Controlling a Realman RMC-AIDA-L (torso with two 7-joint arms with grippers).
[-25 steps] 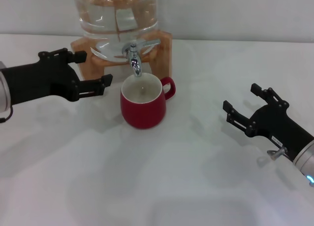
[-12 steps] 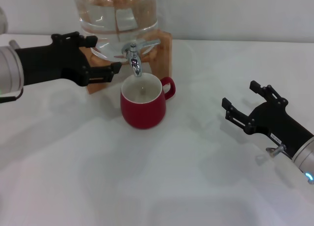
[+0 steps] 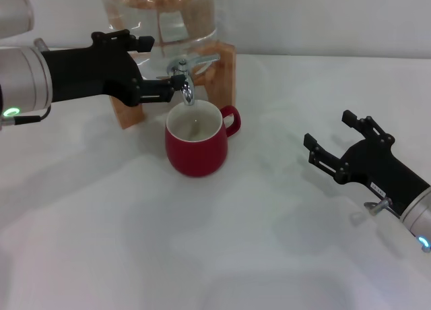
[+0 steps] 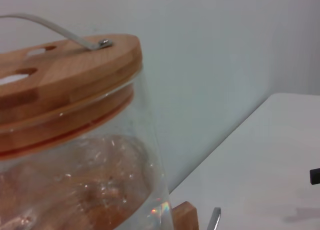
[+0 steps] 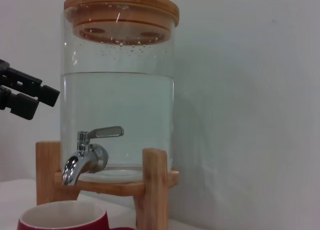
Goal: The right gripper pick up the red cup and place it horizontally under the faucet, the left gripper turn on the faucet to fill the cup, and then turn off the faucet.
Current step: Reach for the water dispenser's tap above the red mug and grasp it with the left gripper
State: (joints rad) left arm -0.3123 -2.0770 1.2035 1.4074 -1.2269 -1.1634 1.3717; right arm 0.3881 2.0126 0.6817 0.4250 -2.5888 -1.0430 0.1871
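Observation:
The red cup [image 3: 195,148] stands upright on the white table right under the spout of the chrome faucet [image 3: 185,79]. Its handle points to the right. The faucet sits on the glass water jar [image 3: 161,17] on a wooden stand [image 3: 225,71]. My left gripper [image 3: 160,63] is open, level with the faucet and just left of it, its lower finger tip beside the tap body. My right gripper [image 3: 330,131] is open and empty over the table, well right of the cup. The right wrist view shows the faucet [image 5: 82,159], the cup rim [image 5: 62,216] and the left gripper [image 5: 25,92]; no water stream shows.
The jar [image 5: 119,105] is largely full of water and has a wooden lid [image 4: 60,77] with a metal handle. The left wrist view shows the jar top, the lever tip [image 4: 215,220] and the wall. Bare white table [image 3: 222,256] lies in front of the cup.
My left gripper has moved right and up from beside the stand to the faucet. The right gripper and the cup have stayed where they were.

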